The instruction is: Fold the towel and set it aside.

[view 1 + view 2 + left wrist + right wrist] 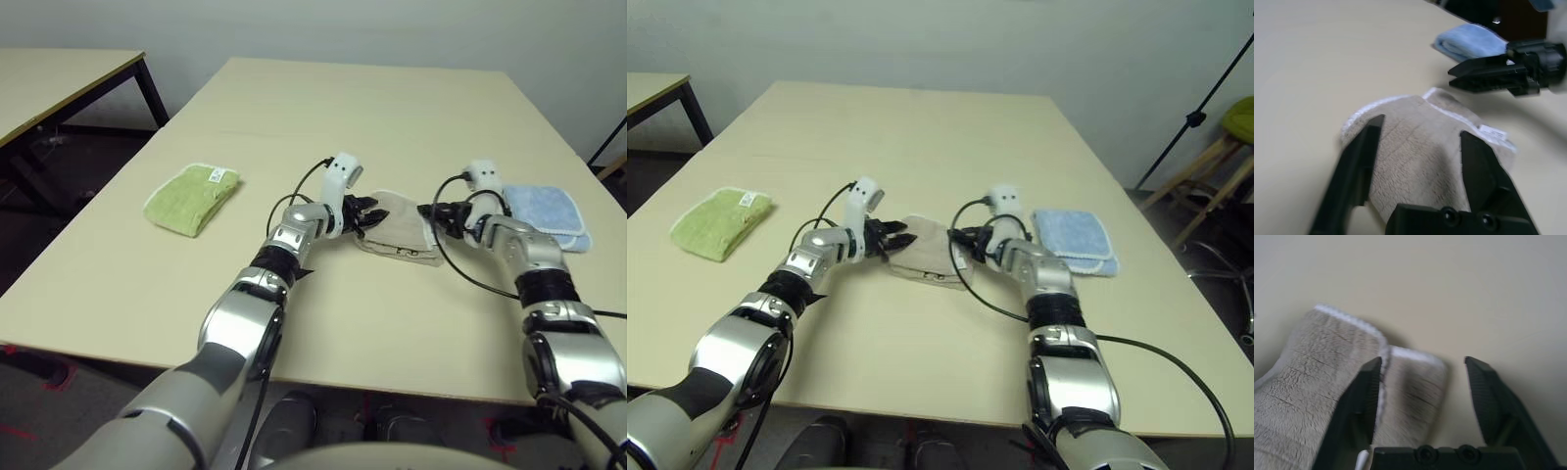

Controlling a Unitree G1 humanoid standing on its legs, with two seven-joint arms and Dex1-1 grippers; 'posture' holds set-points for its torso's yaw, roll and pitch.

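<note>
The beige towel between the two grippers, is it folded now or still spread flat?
Folded. The beige towel lies as a small compact bundle on the table, and its white stitched edges sit in layers, one over another, in the right wrist view.

Soft, even indoor light is falling from above, and the pale counter (392, 108) is showing no hard glare. Faint shadows are lying just beneath the towel (397, 227) and the silver forearms. Both head views are looking fairly sharp, dimming toward the corners. Both wrist views are looking blurred: the towel's weave is smearing, and the black fingers (1359, 166) are reading soft-edged.
</note>
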